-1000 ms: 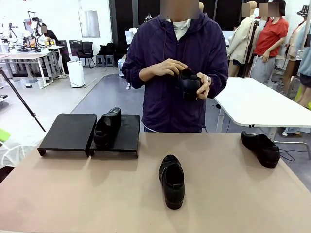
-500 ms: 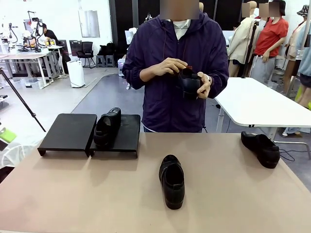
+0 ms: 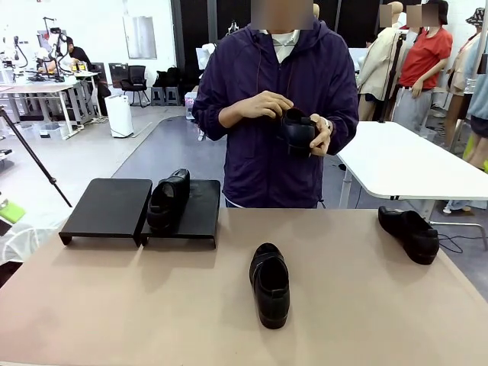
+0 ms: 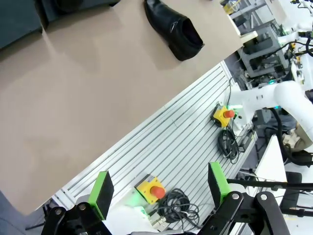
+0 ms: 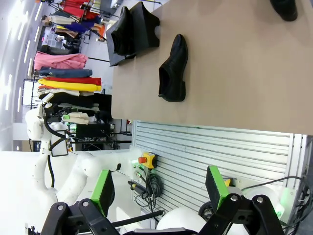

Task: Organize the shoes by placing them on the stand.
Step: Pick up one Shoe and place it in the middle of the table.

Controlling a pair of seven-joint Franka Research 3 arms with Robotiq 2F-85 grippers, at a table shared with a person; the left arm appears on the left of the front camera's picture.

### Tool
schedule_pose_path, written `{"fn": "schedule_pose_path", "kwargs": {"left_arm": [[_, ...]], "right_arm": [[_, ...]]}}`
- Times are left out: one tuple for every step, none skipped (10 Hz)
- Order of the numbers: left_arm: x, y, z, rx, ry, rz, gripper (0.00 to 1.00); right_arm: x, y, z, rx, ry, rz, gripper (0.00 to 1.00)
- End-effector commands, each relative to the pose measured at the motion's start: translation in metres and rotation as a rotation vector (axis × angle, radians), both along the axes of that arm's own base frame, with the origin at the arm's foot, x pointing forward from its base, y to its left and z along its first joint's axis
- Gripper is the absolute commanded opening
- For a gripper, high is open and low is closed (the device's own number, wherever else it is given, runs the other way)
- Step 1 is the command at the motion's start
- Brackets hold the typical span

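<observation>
Watching the left gripper (image 4: 160, 190) gaping at full spread, green pads clasping nothing, hanging above the slotted metal base just off the near edge of the table (image 4: 73, 112). Finding the right gripper (image 5: 159, 190) likewise spreading fully and carrying nothing, hovering over that same slotted base. Passing two yellow boxes with red buttons (image 4: 151, 188) lying on the slats among coiled cables.

Seeing the stand (image 3: 107, 207) sitting at the far left of the table, its two sloped black panels lying side by side. Noting the racked shoe (image 3: 168, 200) resting on the left part of the right-hand panel, toe pointing away from the robot. Spotting the middle shoe (image 3: 270, 284) lying flat on the table centre, well apart from the stand, toe away from the robot. Catching the right shoe (image 3: 409, 233) lying aslant at the far right edge. Observing the held shoe (image 3: 297, 131) being gripped at chest height by the person's hands (image 3: 263, 105), behind the table.

Straining for brands or lettering on shoes and boxes, all being too small to read.
</observation>
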State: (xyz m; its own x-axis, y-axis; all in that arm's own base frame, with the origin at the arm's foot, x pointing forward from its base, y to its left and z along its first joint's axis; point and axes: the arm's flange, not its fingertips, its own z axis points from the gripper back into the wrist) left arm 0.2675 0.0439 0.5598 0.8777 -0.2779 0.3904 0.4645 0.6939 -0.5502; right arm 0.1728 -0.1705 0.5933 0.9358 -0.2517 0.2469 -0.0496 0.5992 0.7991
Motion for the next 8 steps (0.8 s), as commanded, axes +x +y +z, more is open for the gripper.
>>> {"fn": "schedule_pose_path", "kwargs": {"left_arm": [[0.002,0.001,0.001,-0.021,-0.02,-0.012,1.0],[0.002,0.001,0.001,-0.021,-0.02,-0.012,1.0],[0.002,0.001,0.001,-0.021,-0.02,-0.012,1.0],[0.002,0.001,0.001,-0.021,-0.02,-0.012,1.0],[0.002,0.001,0.001,-0.021,-0.02,-0.012,1.0],[0.002,0.001,0.001,-0.021,-0.02,-0.012,1.0],[0.002,0.001,0.001,-0.021,-0.02,-0.012,1.0],[0.002,0.001,0.001,-0.021,-0.02,-0.012,1.0]], "right_arm": [[0.0,-0.001,0.004,0.017,-0.033,0.013,1.0],[0.0,-0.001,0.004,0.017,-0.033,0.013,1.0],[0.0,-0.001,0.004,0.017,-0.033,0.013,1.0],[0.0,0.0,0.0,0.0,0.0,0.0,1.0],[0.025,0.024,0.002,-0.188,0.026,0.106,1.0],[0.055,0.034,-0.01,-0.272,0.128,0.119,1.0],[0.078,0.05,-0.026,-0.353,0.167,0.125,1.0],[0.09,0.069,-0.04,-0.436,0.172,0.142,1.0]]}}
